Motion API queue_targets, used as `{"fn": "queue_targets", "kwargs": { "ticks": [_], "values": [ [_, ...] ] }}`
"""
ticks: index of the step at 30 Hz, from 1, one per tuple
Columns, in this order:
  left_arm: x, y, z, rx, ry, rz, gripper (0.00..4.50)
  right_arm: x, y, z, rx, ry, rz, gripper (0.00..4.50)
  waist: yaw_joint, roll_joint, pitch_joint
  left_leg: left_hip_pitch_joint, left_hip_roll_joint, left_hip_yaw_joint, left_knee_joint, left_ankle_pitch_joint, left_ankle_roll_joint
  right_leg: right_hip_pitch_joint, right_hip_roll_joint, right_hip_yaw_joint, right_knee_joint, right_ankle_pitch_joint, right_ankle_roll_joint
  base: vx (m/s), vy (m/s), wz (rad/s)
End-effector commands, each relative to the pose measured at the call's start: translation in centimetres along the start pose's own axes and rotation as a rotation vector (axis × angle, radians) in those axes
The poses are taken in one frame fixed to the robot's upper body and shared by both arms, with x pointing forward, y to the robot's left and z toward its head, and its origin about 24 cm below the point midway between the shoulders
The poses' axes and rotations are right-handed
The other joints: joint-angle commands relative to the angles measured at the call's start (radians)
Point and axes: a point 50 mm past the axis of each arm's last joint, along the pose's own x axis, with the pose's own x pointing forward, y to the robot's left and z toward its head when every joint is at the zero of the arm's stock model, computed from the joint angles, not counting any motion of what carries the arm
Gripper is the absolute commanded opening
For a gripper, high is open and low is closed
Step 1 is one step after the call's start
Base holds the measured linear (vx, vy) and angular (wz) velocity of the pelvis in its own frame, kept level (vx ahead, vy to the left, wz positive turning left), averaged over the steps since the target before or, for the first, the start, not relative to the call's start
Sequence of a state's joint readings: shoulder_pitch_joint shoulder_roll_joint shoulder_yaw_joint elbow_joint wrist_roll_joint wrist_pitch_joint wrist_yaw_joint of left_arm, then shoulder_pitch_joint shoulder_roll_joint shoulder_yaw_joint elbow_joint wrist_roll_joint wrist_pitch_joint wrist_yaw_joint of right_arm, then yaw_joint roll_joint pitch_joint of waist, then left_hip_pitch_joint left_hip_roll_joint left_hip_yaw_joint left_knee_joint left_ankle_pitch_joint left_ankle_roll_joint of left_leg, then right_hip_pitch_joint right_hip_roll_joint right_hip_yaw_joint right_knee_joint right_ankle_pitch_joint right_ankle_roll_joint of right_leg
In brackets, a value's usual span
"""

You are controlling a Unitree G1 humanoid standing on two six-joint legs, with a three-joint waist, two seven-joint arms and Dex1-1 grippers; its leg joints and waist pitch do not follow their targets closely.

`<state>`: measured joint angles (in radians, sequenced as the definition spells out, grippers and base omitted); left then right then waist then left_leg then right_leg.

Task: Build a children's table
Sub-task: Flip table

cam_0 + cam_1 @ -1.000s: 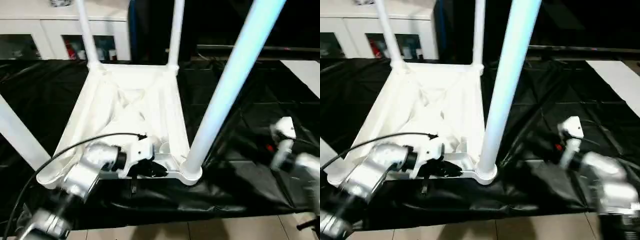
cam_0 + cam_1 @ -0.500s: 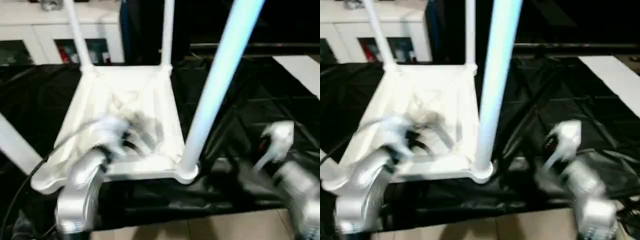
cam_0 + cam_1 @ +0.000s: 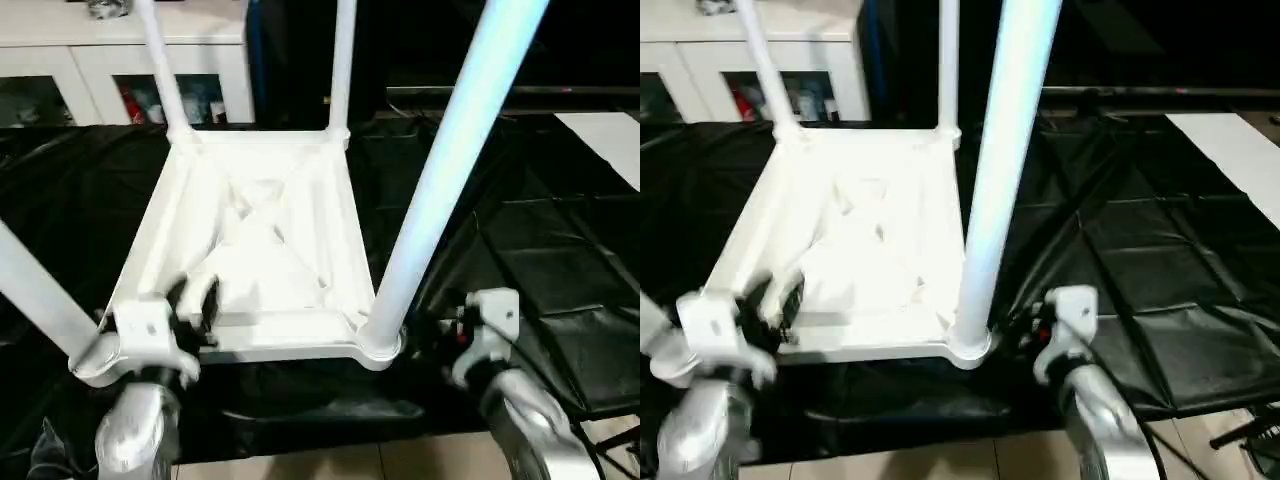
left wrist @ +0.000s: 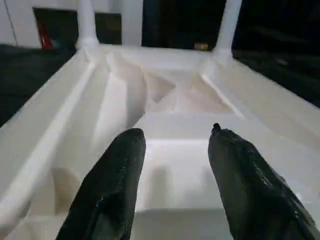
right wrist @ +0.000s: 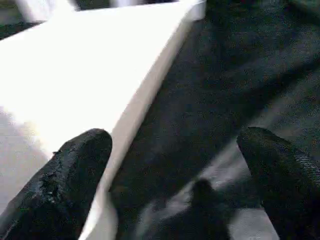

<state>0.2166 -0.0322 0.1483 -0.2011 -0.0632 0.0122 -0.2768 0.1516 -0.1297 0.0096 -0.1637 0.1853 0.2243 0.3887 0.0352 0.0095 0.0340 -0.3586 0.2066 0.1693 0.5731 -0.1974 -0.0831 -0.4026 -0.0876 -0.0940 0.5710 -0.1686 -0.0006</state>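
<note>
Both grippers are released: the left gripper, clamped at the table rim a second ago, is now spread at lower left; the right gripper gapes lower right. All four legs are seated, suggesting assembly is finished.

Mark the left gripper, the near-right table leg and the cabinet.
left gripper [image 4: 175,150]: left wrist view, gap between its fingertips.
near-right table leg [image 3: 440,170]: left eye view, mid-shaft.
cabinet [image 3: 75,62]: left eye view, white door frame.
</note>
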Motion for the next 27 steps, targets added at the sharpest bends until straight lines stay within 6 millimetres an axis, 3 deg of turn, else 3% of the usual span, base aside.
{"fn": "queue_targets", "kwargs": {
  "ticks": [1,7,9,11,12,13,14,16,17,18,19,20,21,22,23,24,25,26,27],
  "values": [
    [-0.1,-0.1,0.5,-0.002,-0.01,0.007,2.39,-0.2,0.8,0.0,-0.005,0.002,0.056,4.5,0.0,0.012,-0.035,-0.009,0.022,-0.007,-0.077,-0.345,0.03,0.04,-0.038,0.044,-0.091,-0.395,-0.041,0.0,0.0,0.0],
    [-0.1,0.0,0.4,0.019,0.014,-0.013,2.39,-0.4,1.2,-0.4,-0.003,0.019,0.058,4.5,-0.001,0.011,-0.035,-0.009,0.02,-0.009,-0.076,-0.345,0.036,0.04,-0.039,0.045,-0.09,-0.416,-0.044,0.0,0.0,0.0],
    [-0.3,-0.2,0.5,0.012,0.001,-0.022,2.39,-0.4,1.2,-0.5,-0.011,0.022,0.074,4.5,0.0,0.012,-0.04,-0.022,0.02,-0.009,-0.069,-0.25,0.05,0.04,-0.037,0.046,-0.085,-0.308,-0.068,0.0,0.0,0.0],
    [-0.5,-0.2,0.6,0.024,-0.002,-0.02,2.39,-0.6,1.3,-0.7,-0.016,0.028,0.093,4.5,0.001,0.011,-0.049,-0.035,0.014,-0.001,-0.051,-0.071,0.1,0.036,-0.028,0.04,-0.068,-0.077,-0.133,0.0,0.0,0.0],
    [-0.6,-0.2,0.5,0.036,0.014,-0.018,2.39,-0.7,1.3,-0.7,-0.015,0.03,0.098,4.5,-0.001,0.01,-0.062,-0.047,0.001,0.003,-0.023,0.126,0.177,0.021,-0.016,0.029,-0.051,0.158,-0.188,0.0,0.0,0.0],
    [-0.8,-0.2,0.4,0.038,0.024,-0.012,2.39,-0.8,1.3,-0.8,-0.015,0.031,0.102,4.5,0.0,0.016,-0.075,-0.058,-0.01,0.003,-0.004,0.237,0.252,0.012,-0.012,0.019,-0.039,0.283,-0.22,0.0,0.0,0.0],
    [-1.1,-0.1,0.4,0.034,0.024,-0.007,2.39,-1.0,1.1,-0.8,-0.015,0.035,0.107,4.5,-0.002,0.013,-0.075,-0.072,-0.016,0.006,0.001,0.227,0.307,0.0,-0.009,0.009,-0.057,0.25,-0.223,0.0,0.0,0.0],
    [-1.4,-0.1,0.4,0.03,0.024,0.0,2.39,-1.3,0.8,-0.8,-0.015,0.041,0.109,4.5,-0.001,0.009,-0.079,-0.074,-0.016,0.008,0.008,0.115,0.318,0.0,-0.014,0.001,-0.075,0.075,-0.206,-0.068,0.014,0.0],
    [-1.6,0.0,0.4,0.03,0.022,0.008,2.39,-1.5,0.5,-0.8,-0.018,0.042,0.11,4.5,-0.009,0.012,-0.044,-0.029,0.001,0.01,-0.011,-0.328,0.198,-0.015,-0.023,-0.018,-0.122,-0.535,-0.102,-0.086,0.019,0.01],
    [-1.8,0.1,0.4,0.033,0.02,0.015,2.39,-1.7,0.3,-0.7,-0.019,0.04,0.11,4.5,-0.019,0.016,-0.03,-0.002,0.002,0.005,-0.009,-0.474,0.132,-0.027,-0.019,-0.035,-0.139,-0.719,-0.026,-0.105,0.027,-0.04],
    [-2.1,0.3,0.5,0.037,0.018,0.039,2.39,-2.1,-0.2,-0.7,-0.031,0.05,0.112,4.5,-0.044,0.022,-0.002,0.031,0.006,-0.015,-0.018,-0.662,0.047,-0.042,0.011,-0.097,-0.196,-0.842,0.106,-0.124,0.019,-0.11],
    [-2.4,0.6,0.6,0.045,0.011,0.06,2.39,-2.5,-0.7,-0.8,-0.043,0.064,0.127,4.5,-0.038,0.05,0.012,-0.022,0.071,-0.04,-0.122,-0.844,0.029,0.055,0.022,-0.112,-0.074,-0.642,0.092,-0.124,0.019,-0.11],
    [-2.8,0.8,0.6,0.053,0.009,0.087,2.39,-2.9,-1.0,-0.9,-0.063,0.088,0.149,4.5,0.005,0.049,0.008,-0.102,0.107,-0.052,-0.179,-0.914,0.005,0.14,-0.005,-0.039,0.147,-0.392,0.021,-0.169,-0.008,-0.09],
    [-3.0,1.0,0.6,0.045,0.003,0.114,2.39,-3.3,-1.4,-1.1,-0.082,0.114,0.174,4.5,0.051,0.045,0.013,-0.076,0.095,0.006,-0.186,-0.959,0.009,0.096,0.008,-0.015,0.151,-0.26,-0.025,-0.126,-0.049,0.07],
    [-3.2,1.1,0.7,0.032,-0.006,0.129,2.58,-3.5,-1.7,-1.1,-0.093,0.127,0.186,4.5,0.044,-0.003,-0.006,-0.002,0.071,0.009,-0.106,-0.822,-0.006,0.066,-0.035,0.079,0.1,-0.555,0.035,-0.126,-0.049,0.07],
    [-3.2,1.1,0.7,0.032,-0.006,0.133,2.58,-3.6,-1.8,-1.1,-0.092,0.127,0.187,4.5,0.036,-0.04,-0.014,0.042,0.025,0.001,-0.022,-0.678,-0.03,0.003,-0.061,0.096,-0.015,-0.762,0.066,-0.021,-0.099,0.06],
    [-3.8,1.7,1.0,0.039,-0.017,0.2,2.7,-4.1,-2.2,-0.4,-0.059,0.119,0.244,4.5,0.046,-0.033,0.005,0.009,-0.003,-0.019,0.075,-0.34,0.012,-0.001,-0.148,0.135,-0.108,-1.042,0.083,-0.032,-0.059,-0.16],
    [-4.1,2.1,1.1,0.062,-0.013,0.244,2.79,-4.2,-1.9,0.0,-0.038,0.114,0.305,4.5,0.056,-0.037,0.002,-0.032,0.007,-0.036,0.027,-0.213,0.008,0.041,-0.119,0.117,-0.088,-0.967,0.059,-0.032,-0.059,-0.16],
    [-4.2,2.2,1.1,0.071,-0.011,0.261,2.86,-4.3,-1.6,0.1,-0.031,0.114,0.336,4.5,0.062,-0.03,0.001,-0.023,0.006,-0.034,-0.011,-0.269,-0.019,0.031,-0.067,0.092,-0.068,-0.849,0.041,-0.071,0.014,-0.17]
  ]
}}
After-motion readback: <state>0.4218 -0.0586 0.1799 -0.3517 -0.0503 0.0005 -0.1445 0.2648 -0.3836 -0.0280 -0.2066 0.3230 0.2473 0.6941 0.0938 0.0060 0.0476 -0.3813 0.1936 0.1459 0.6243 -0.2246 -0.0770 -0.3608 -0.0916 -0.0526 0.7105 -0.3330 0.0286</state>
